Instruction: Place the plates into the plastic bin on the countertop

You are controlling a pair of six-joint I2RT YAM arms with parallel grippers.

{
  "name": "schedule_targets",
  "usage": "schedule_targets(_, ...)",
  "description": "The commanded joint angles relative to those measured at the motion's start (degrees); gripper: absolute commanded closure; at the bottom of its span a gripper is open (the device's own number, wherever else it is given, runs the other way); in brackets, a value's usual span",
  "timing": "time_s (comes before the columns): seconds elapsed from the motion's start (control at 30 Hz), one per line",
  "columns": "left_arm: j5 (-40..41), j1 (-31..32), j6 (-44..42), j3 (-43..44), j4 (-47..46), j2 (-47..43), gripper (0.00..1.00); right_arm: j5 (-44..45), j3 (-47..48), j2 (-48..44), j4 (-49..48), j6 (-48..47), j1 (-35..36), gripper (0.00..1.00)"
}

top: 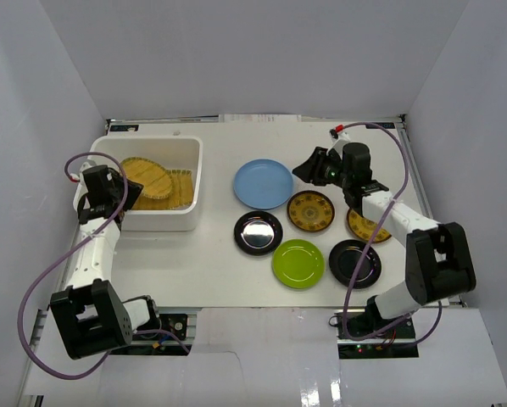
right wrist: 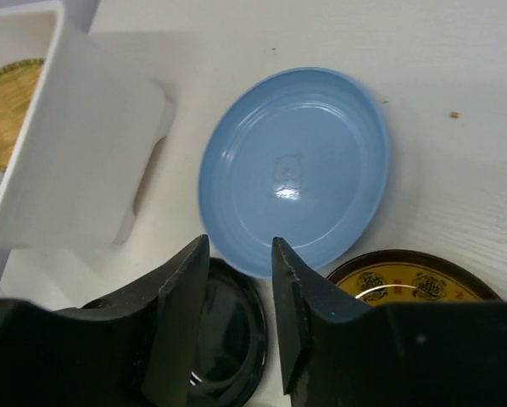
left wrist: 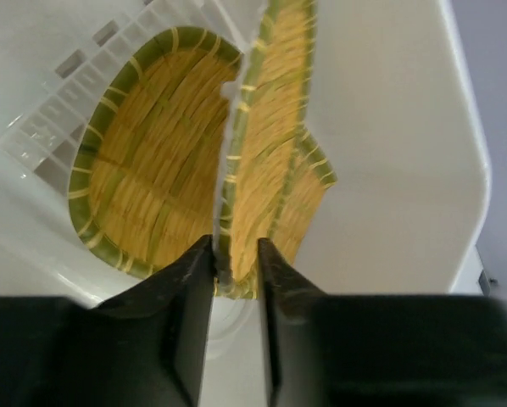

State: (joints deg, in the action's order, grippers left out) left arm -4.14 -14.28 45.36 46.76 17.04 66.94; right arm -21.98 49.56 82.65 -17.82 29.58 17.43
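You are partway through the job: two yellow woven plates are in the plastic bin [top: 194, 182], and six more plates wait on the worktop [top: 211, 267]. Your left end effector [left wrist: 234, 246] is down in the bin. Its two fingers sit close on each side of the rim of one woven plate [left wrist: 270, 144], which stands on its edge beside the other woven plate [left wrist: 152, 161]. The gap is small, and you cannot tell if the fingers are pinching the rim or have let it go. Your right end effector [right wrist: 239, 246] is spread apart and holds nothing. It hangs high up by the edge of the light blue plate [right wrist: 296, 170], which lies on the worktop near the bin. I think the step now is dropping off the woven plate on the left and getting ready to pick up the blue one on the right. Next, open the left fingers wide and lift straight up, so the woven plate does not come along. Then bring the right fingers down around the blue rim and squeeze. That rim lies low and smooth, so it could slip.
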Motion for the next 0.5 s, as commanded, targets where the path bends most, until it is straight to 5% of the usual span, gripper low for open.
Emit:
schedule_targets(0.0,0.19,-0.22,-1.94,-0.44,-1.65,-0.41,0.59,7.38,6.5,4.78,6.74,-8.56,0.06,0.6)
schedule_targets(0.13,-1.39,-0.22,-2.73,-0.97,-2.71,0.39,0.3,10.28,15.37,16.71,11.66,-12.0,0.41,0.52)
schedule_targets(0.17,-1.57,-0.13,-3.17,-0.71,-2.71,0.47,0.1,10.46,18.96,18.32,12.89,-12.79,0.58,0.48)
schedule_targets(0.2,-1.48,-0.13,-3.44,-0.01,-2.62,-0.05,0.02,10.9,20.3,20.07,14.47,-13.32,1.02,0.4)
schedule_targets(0.47,-0.77,1.44,-5.37,1.05,-7.8,-8.66,0.02,16.87,29.71,30.98,17.74,-15.96,4.1,0.39)
